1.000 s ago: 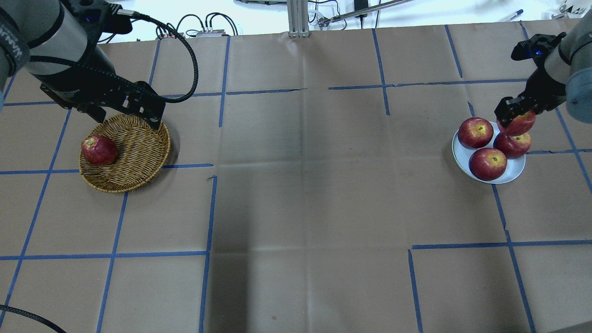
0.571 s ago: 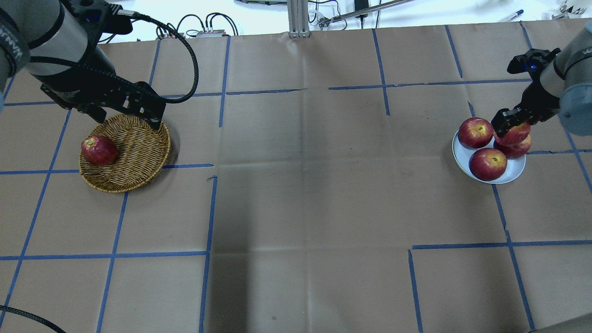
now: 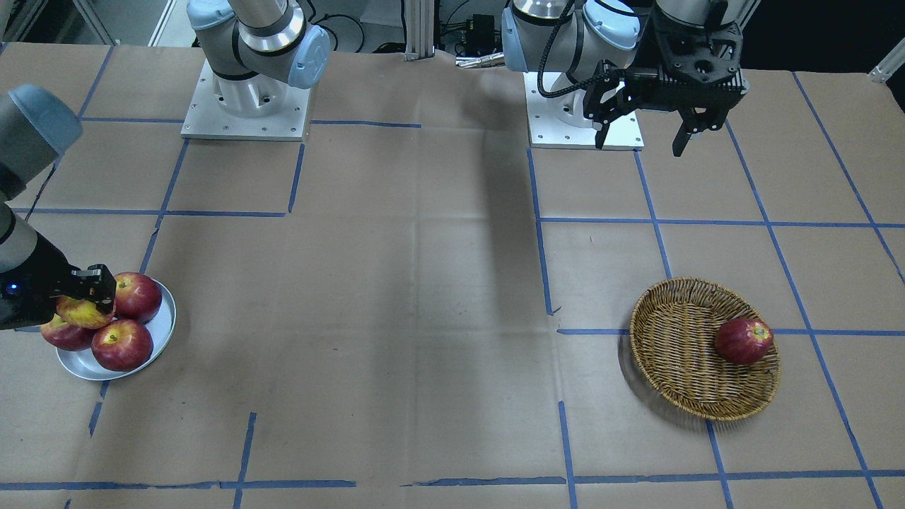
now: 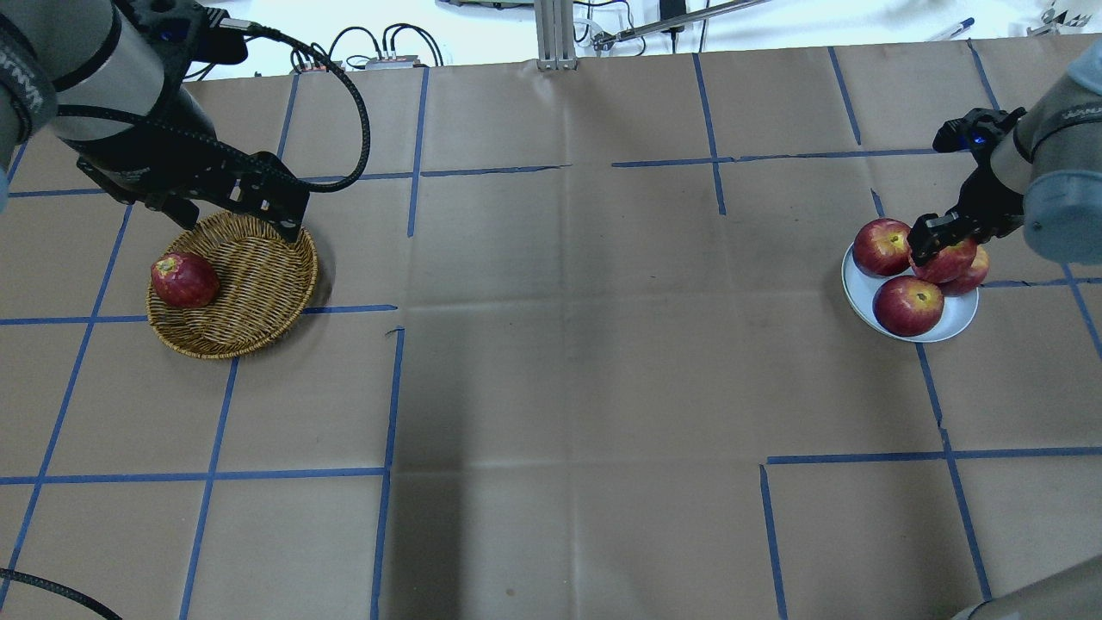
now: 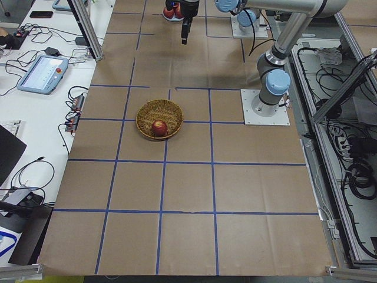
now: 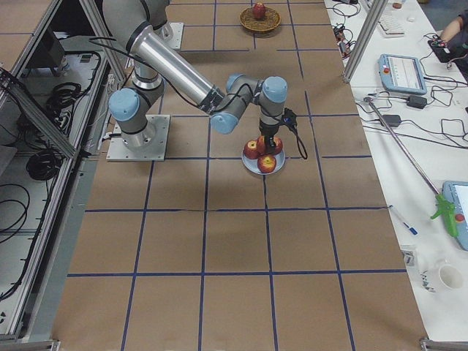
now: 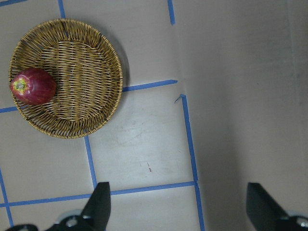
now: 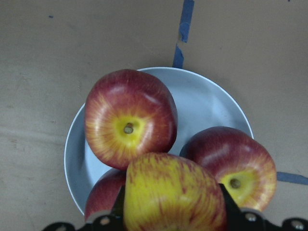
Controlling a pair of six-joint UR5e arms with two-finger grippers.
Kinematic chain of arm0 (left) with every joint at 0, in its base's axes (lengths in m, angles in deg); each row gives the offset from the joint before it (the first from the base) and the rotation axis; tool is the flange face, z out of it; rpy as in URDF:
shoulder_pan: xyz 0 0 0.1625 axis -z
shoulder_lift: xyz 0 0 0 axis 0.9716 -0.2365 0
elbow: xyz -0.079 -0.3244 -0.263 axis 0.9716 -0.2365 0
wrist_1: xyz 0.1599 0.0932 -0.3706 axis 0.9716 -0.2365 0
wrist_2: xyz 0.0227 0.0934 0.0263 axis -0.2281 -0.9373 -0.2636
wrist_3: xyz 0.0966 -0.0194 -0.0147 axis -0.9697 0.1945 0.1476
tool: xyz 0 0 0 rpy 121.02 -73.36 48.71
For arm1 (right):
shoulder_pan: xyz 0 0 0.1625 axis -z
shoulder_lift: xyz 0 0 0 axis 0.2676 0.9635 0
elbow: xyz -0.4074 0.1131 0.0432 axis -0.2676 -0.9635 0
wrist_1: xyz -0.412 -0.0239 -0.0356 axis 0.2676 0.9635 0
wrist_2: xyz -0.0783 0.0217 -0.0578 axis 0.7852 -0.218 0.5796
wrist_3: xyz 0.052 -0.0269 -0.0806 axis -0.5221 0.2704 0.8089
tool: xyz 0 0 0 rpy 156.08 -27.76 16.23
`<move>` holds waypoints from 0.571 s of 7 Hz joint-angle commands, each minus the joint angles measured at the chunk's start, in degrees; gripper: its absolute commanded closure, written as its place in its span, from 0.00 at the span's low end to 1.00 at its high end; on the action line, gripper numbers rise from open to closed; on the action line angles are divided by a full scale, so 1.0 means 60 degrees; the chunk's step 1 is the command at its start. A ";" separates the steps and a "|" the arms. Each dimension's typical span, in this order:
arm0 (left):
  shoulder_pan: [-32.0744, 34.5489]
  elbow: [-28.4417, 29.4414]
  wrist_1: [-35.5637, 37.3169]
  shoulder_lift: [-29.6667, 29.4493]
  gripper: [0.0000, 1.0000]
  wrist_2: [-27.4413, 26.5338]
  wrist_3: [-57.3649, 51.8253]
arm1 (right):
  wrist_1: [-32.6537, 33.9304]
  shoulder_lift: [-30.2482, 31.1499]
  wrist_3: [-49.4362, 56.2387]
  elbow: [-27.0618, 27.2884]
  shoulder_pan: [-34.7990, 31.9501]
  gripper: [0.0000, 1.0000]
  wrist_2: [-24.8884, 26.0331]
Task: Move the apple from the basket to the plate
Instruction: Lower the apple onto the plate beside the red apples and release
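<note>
My right gripper [image 4: 937,239] is opening around the yellow-patched apple [image 8: 173,192], low over the pale grey-blue plate [image 4: 957,322]. This apple also shows in the overhead view [image 4: 949,260] and the front view [image 3: 80,311]. Three darker red apples [image 4: 880,245] [image 4: 908,306] [image 4: 975,274] lie on the plate below it; I cannot tell whether it touches them. My left gripper [image 4: 234,217] is open and empty, high over the table on the robot's side of the wicker basket [image 4: 258,275]. One dark red apple [image 4: 183,280] lies in the basket.
Brown paper with blue tape lines covers the table. The two arm bases [image 3: 244,106] [image 3: 583,113] stand at the robot's edge. Cables and a metal post [image 4: 555,34] lie beyond the table's far edge.
My right gripper has moved down and toward the plate's middle with the yellow-patched apple, which now sits among the other apples. The left arm has not moved.
</note>
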 commanded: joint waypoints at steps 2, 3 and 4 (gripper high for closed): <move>0.0000 0.0000 0.0000 0.0000 0.01 0.0005 0.0000 | -0.0302 0.0482 -0.0047 -0.0290 -0.0072 0.00 0.0030; 0.0000 0.0000 0.0000 0.0000 0.01 -0.0010 0.0000 | -0.1030 0.0934 -0.0076 -0.0669 -0.0131 0.00 -0.0043; 0.0000 0.0000 0.0000 -0.0014 0.01 -0.0024 0.0000 | -0.2067 0.1258 -0.0236 -0.1326 -0.0306 0.00 -0.0058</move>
